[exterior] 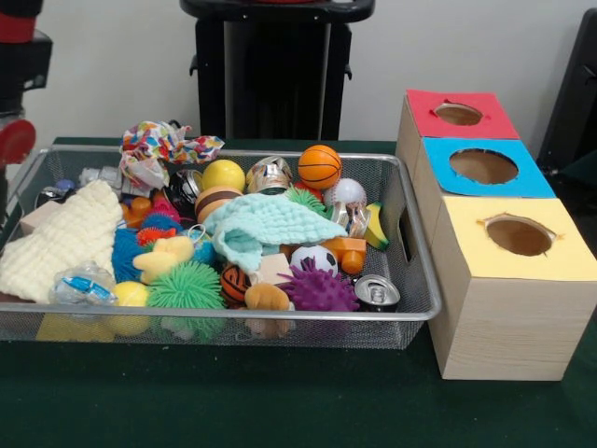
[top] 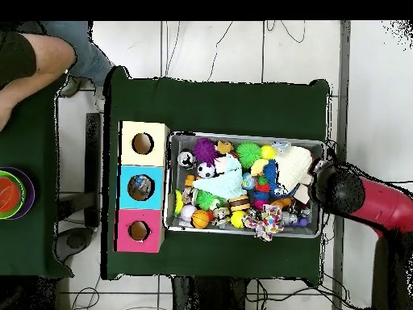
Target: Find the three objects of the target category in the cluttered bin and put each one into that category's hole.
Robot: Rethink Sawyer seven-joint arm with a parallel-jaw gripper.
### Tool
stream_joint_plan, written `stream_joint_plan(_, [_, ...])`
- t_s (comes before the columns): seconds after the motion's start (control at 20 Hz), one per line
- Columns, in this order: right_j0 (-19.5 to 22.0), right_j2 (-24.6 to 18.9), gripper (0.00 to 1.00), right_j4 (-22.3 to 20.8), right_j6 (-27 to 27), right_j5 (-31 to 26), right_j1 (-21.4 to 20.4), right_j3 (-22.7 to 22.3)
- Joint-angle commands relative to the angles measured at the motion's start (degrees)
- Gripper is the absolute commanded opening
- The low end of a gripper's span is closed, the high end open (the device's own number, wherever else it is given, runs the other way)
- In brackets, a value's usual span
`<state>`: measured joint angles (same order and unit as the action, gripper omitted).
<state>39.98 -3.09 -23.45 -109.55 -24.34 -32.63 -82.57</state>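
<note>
Across the green tabletop (exterior: 280, 401), the wire-mesh bin (exterior: 424, 313) is sitting packed with toys, balls and cloths. Three wooden boxes are lining up at the right of the front view, and the blue-surround hole (exterior: 483, 166) is waiting in the middle one, between the red and the yellow. One crushed clear bottle with a blue label (exterior: 82, 286) is lying at the bin's lower left in the front view, just beside the cream cloth (exterior: 58, 245). A shiny can (exterior: 377, 292) is resting at the lower right, not wanted.

From overhead, the red arm (top: 379, 203) is reaching in at the right edge, its dark end over the bin's right end; the pincer is not showing clearly, so released or clenched, I cannot tell.

Looks like the search step is under way, something already lying in the blue box. I'd expect a descent onto that bottle next, then a carry across the whole bin.
</note>
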Motion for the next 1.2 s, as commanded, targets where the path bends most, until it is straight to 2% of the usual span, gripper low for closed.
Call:
stream_joint_plan(0.05, [-3.6, 3.8, 1.0, 2.1, -14.2, 3.4, -0.5, -9.8])
stream_joint_plan(0.35, [-8.5, 7.5, 1.0, 4.9, -17.4, 5.8, 0.1, -11.8])
stream_joint_plan(0.6, [-10.4, 8.5, 1.0, 7.9, -16.9, 7.0, 0.6, -12.4])
stream_joint_plan(0.9, [-10.8, 5.5, 1.0, 11.9, -13.2, 6.2, 2.5, -7.5])
stream_joint_plan(1.2, [-12.2, 6.6, 1.0, 15.9, -12.9, 2.7, 6.4, -1.7])
